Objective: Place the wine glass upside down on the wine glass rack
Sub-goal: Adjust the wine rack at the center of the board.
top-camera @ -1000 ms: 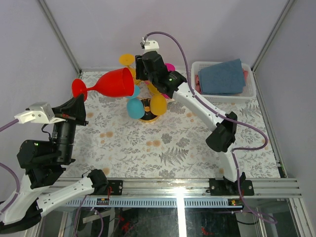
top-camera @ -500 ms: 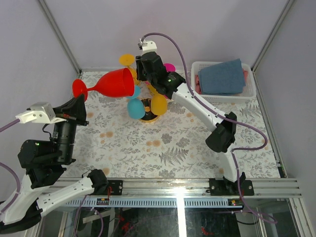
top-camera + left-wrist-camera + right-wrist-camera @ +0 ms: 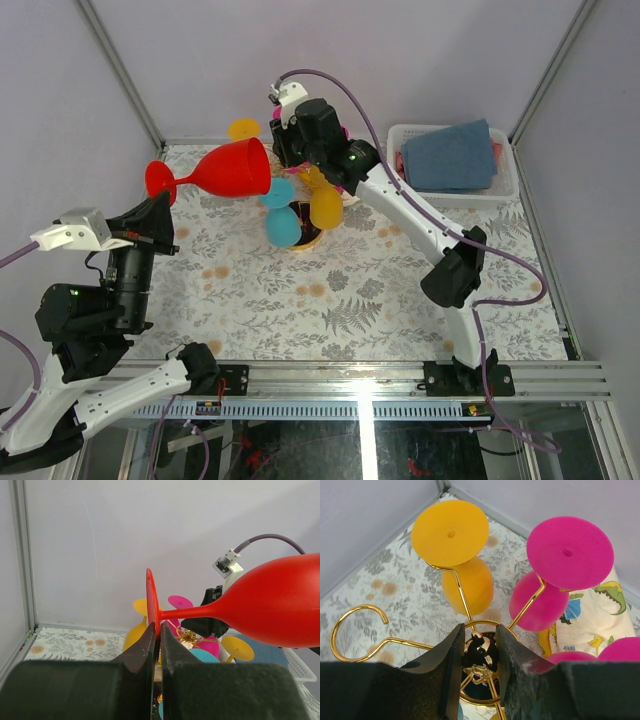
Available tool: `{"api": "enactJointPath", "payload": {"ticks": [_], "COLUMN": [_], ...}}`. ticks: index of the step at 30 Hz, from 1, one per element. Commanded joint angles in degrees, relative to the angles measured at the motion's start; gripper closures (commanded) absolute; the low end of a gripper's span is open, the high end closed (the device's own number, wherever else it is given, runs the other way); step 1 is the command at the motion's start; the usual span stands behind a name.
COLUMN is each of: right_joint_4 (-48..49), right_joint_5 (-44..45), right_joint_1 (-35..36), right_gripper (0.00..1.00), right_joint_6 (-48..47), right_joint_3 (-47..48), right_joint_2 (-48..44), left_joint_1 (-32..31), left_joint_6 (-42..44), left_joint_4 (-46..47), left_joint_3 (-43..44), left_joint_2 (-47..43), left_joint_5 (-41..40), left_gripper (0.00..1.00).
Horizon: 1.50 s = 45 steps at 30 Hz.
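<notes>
My left gripper (image 3: 162, 200) is shut on the foot of the red wine glass (image 3: 230, 170), which lies on its side in the air with its bowl toward the rack. In the left wrist view its fingers (image 3: 159, 632) pinch the edge of that foot and the red wine glass (image 3: 270, 610) stretches right. The gold wine glass rack (image 3: 300, 205) stands at the back centre. My right gripper (image 3: 479, 640) comes from the right and is shut on the knob on top of the wine glass rack (image 3: 481, 652). One curled loop arm (image 3: 355, 630) holds nothing.
Yellow (image 3: 450, 532), pink (image 3: 570, 550) and blue (image 3: 283, 225) glasses hang upside down on the rack. A white basket (image 3: 400, 140) with a blue cloth stands at the back right. Walls close the left and far sides. A dinosaur-print cloth (image 3: 590, 625) lies beyond the rack.
My right gripper has closed on the rack's top knob, and the rack with its hanging glasses has turned. The left arm and red glass have stayed still.
</notes>
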Motion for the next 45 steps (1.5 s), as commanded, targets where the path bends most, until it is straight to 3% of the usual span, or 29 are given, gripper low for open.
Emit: {"api": "enactJointPath", "payload": {"ticks": [1,11,20,22,26,29,31,32,36,39,45], "right_joint_4": [-2.9,-5.7,-6.8,-6.1,-3.4,-1.1,0.4,0.9,2.6,4.8,14.9], "right_joint_5": [-12.1,-27.8,-29.8,-29.7,-28.9,-28.6,-29.5,-29.7,-28.6,-22.1,-12.0], "right_joint_1": [-2.4,-5.6,-5.6,-5.6,-5.6,-5.6,-5.6,-5.6,-5.6,-5.6,-5.6], "right_gripper": [1.0,1.0,0.98,0.9,0.56,0.39,0.17,0.1,0.04,0.04,0.03], "right_joint_6": [-8.4,-13.9,-16.1,-14.8,-12.6,-11.4,-11.0,-10.7,-9.6,-7.9,-7.8], "right_joint_3": [7.0,13.4,14.5,13.8,11.4,9.0,7.1,6.4,3.7,-0.9,-24.0], "right_joint_2": [-1.4,1.5,2.9,2.8,0.6,-2.0,-4.1,-4.5,-7.6,-11.2,-26.4], "left_joint_1": [0.1,0.2,0.2,0.1,0.2,0.1,0.2,0.1,0.2,0.2,0.2], "left_joint_6": [0.2,0.4,0.3,0.4,0.5,0.6,0.6,0.6,0.8,1.1,2.2], "left_joint_4": [1.5,1.7,1.7,1.7,1.9,1.9,2.0,2.0,2.1,1.7,-2.9], "left_joint_3": [-0.4,-0.4,-0.6,-0.6,-0.7,-0.7,-0.9,-1.0,-1.1,-1.0,1.4], "left_joint_2": [-0.4,-0.4,-0.5,-0.6,-0.6,-0.8,-1.1,-1.1,-1.3,-1.0,2.4], "left_joint_5": [-0.4,-0.6,-0.6,-0.8,-1.0,-1.1,-1.2,-1.1,-1.1,-0.2,4.3], "left_gripper": [1.0,1.0,1.0,1.0,1.0,1.0,1.0,1.0,1.0,1.0,1.0]}}
